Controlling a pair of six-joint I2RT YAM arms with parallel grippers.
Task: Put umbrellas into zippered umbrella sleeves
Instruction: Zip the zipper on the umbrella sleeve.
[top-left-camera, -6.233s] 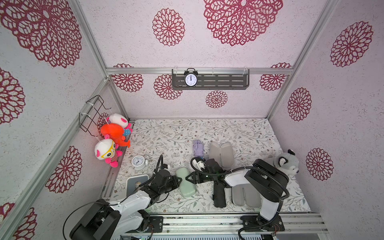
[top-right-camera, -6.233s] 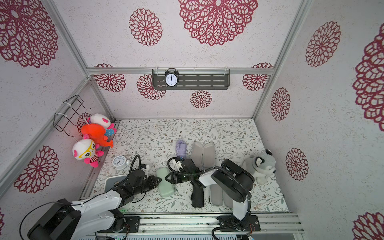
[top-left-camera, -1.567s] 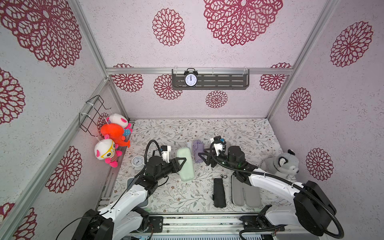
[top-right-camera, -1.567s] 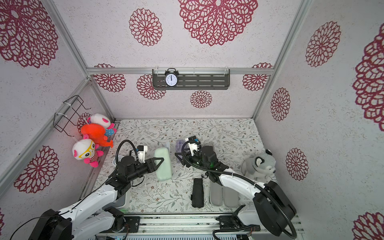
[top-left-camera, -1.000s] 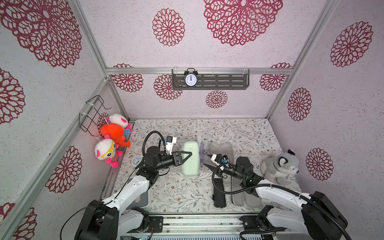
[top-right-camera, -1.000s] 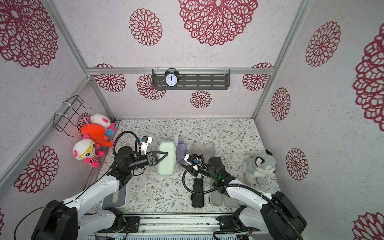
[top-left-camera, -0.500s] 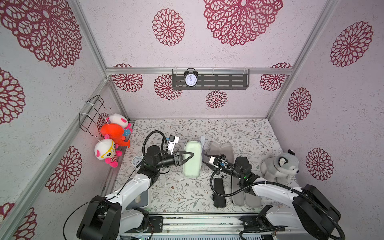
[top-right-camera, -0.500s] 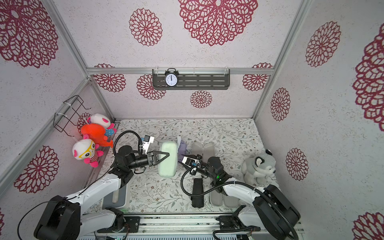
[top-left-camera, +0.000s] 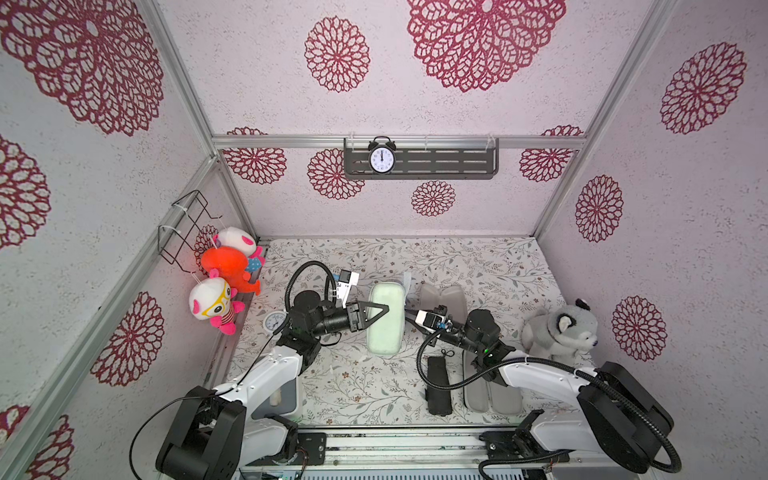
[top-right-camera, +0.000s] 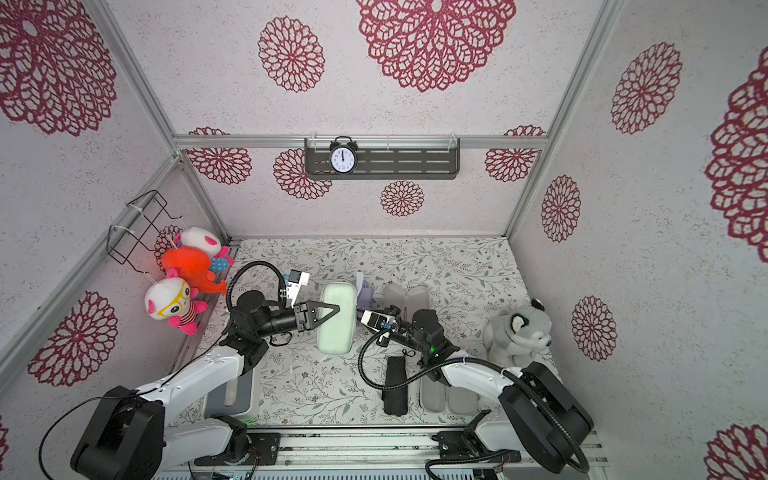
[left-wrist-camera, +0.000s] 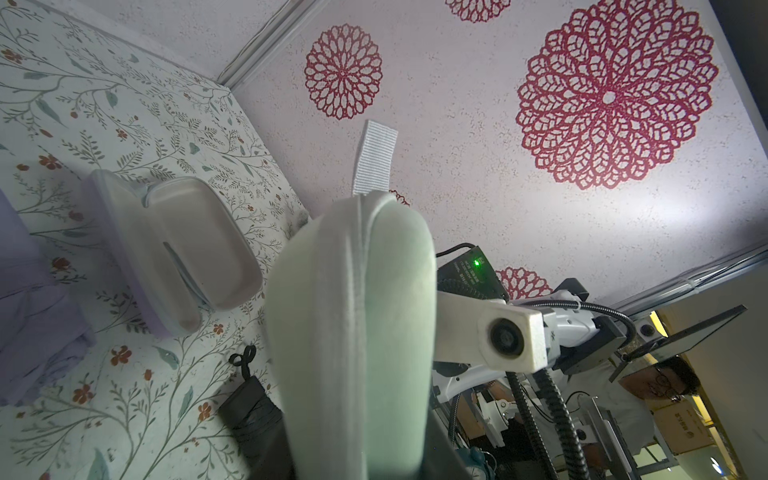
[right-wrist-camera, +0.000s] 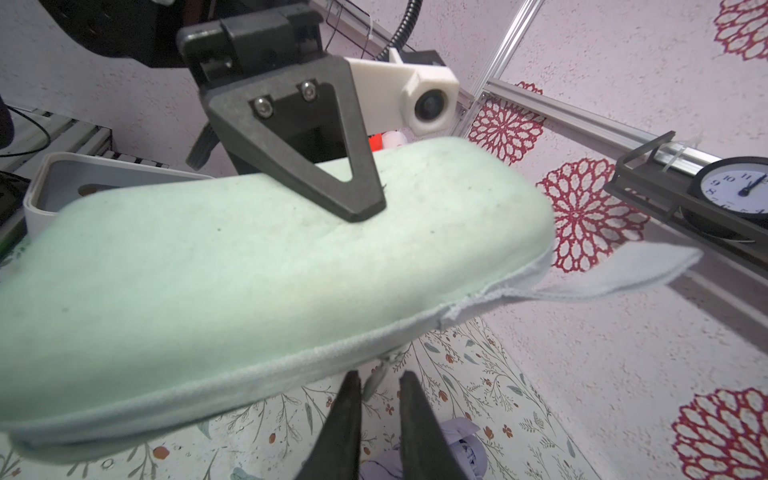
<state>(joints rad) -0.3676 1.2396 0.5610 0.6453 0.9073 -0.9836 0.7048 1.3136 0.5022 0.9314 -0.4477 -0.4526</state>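
Top views both show the left gripper (top-left-camera: 384, 309) clamped on the mint green sleeve (top-left-camera: 386, 328), held clear of the table (top-left-camera: 357, 386). Left wrist view looks along its seam (left-wrist-camera: 353, 291) to a grey strap (left-wrist-camera: 374, 162). Right wrist view: right gripper (right-wrist-camera: 380, 376) narrowly parted astride the zipper pull (right-wrist-camera: 374, 380), grip unclear

**Layout about the 2 grippers.** The closed sleeve (top-left-camera: 384, 332) hangs above the table (top-left-camera: 353, 386), between the left gripper (top-left-camera: 384, 308) and the right gripper (top-left-camera: 409, 311). Its zipper pull (right-wrist-camera: 379, 372) lies between the right gripper's fingers (right-wrist-camera: 344, 424). Behind the right gripper are the far umbrella (top-right-camera: 366, 297) and, to its right, the far open sleeve (top-right-camera: 405, 297). Before the right gripper lies the near umbrella (top-left-camera: 438, 386), with the near open sleeve (top-left-camera: 492, 395) just right of it. Under the left arm sits 1 tray (top-left-camera: 289, 395).
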